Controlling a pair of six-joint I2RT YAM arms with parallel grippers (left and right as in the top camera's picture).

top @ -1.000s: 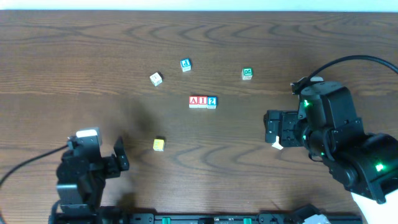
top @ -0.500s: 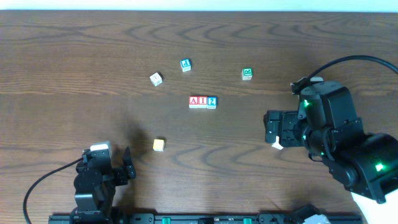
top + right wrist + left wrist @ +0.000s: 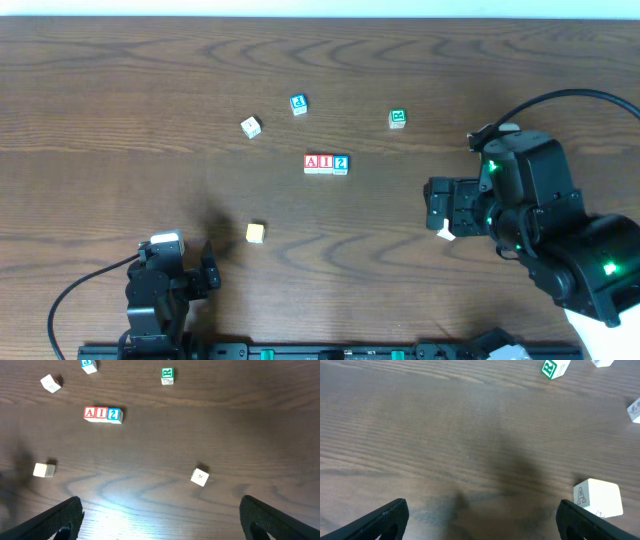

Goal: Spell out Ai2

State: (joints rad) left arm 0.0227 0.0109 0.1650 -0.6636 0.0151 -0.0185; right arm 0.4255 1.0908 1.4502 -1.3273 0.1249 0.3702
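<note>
While both gape wide, holding nothing, we find the right gripper (image 3: 434, 208) at four o'clock and the left gripper (image 3: 205, 272) at seven; the block row (image 3: 326, 163) (red A, red I, blue 2, touching) lies near centre.

Left arm (image 3: 155, 300): folded low at the near-left of the overhead view, with a cable (image 3: 70, 292) looping off its left side.
Left gripper (image 3: 208, 272): points forward; jaws spread wide and empty.
Left fingers (image 3: 385, 517): dark tips at the two lower corners of the wrist view, well apart.
Right arm (image 3: 545, 225): bulky, at the right side, green lights lit.
Right gripper (image 3: 436, 207): points left; jaws spread wide and empty.
Right fingers (image 3: 57, 520): dark tips at the two lower corners, well apart.
</note>
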